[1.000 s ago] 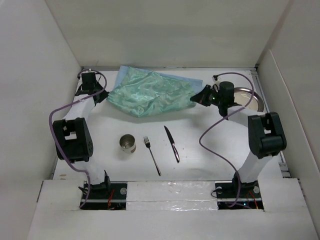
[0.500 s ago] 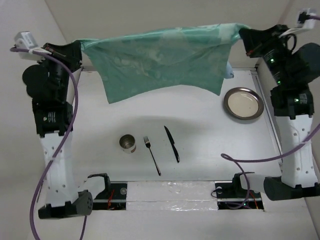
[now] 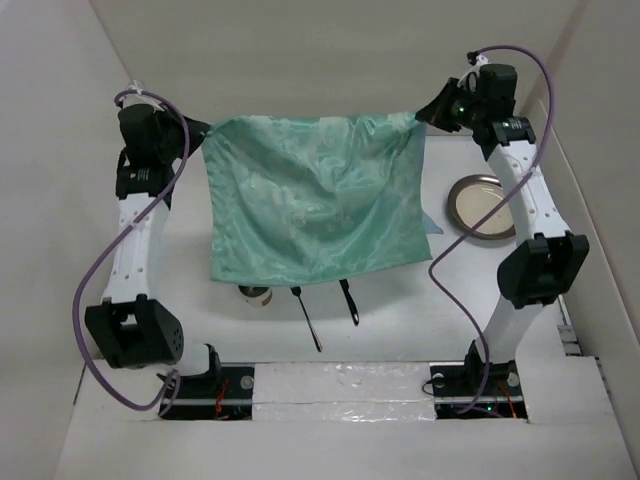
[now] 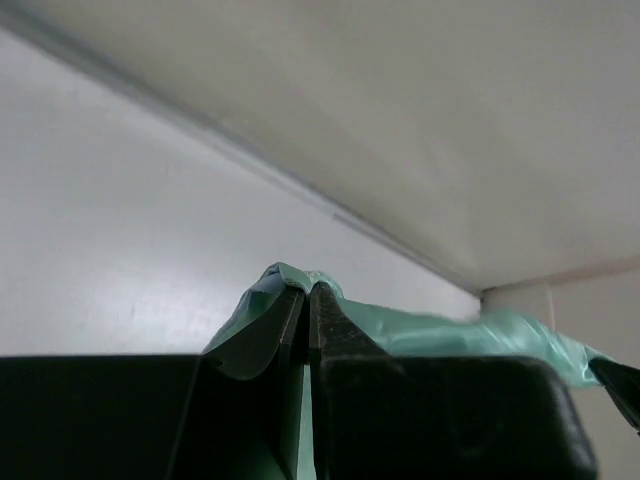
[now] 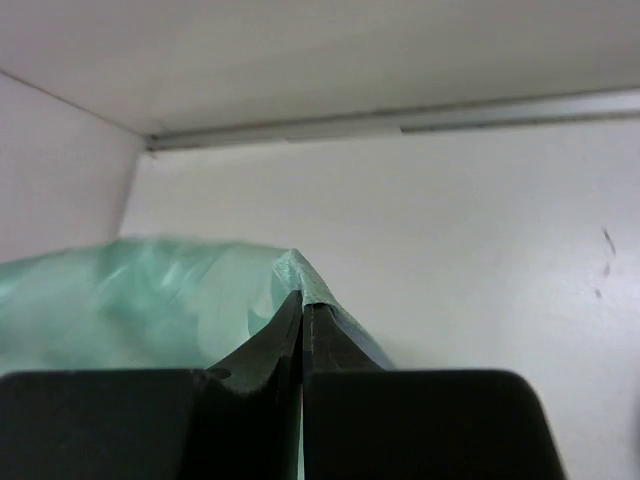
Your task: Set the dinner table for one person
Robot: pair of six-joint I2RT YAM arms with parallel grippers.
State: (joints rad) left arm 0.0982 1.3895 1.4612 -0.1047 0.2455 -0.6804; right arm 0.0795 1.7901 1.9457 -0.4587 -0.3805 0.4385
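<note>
The shiny green cloth mat [image 3: 315, 195] hangs spread in the air above the white dinner table [image 3: 400, 320]. My left gripper [image 3: 203, 133] is shut on its top left corner [image 4: 290, 275]. My right gripper [image 3: 422, 115] is shut on its top right corner [image 5: 300, 270]. The cloth's lower edge hides most of the metal cup [image 3: 257, 293] and the tops of the fork [image 3: 307, 317] and the knife [image 3: 349, 303]. A round metal plate [image 3: 485, 206] lies on the table at the right, below my right arm.
White walls close in the table at the back and both sides. The arm bases stand at the near edge, with purple cables looping beside each arm.
Both grippers have come down and inward with the cloth. The cloth now hangs lower and nearer, covering the cup, fork top and knife top that showed before.
</note>
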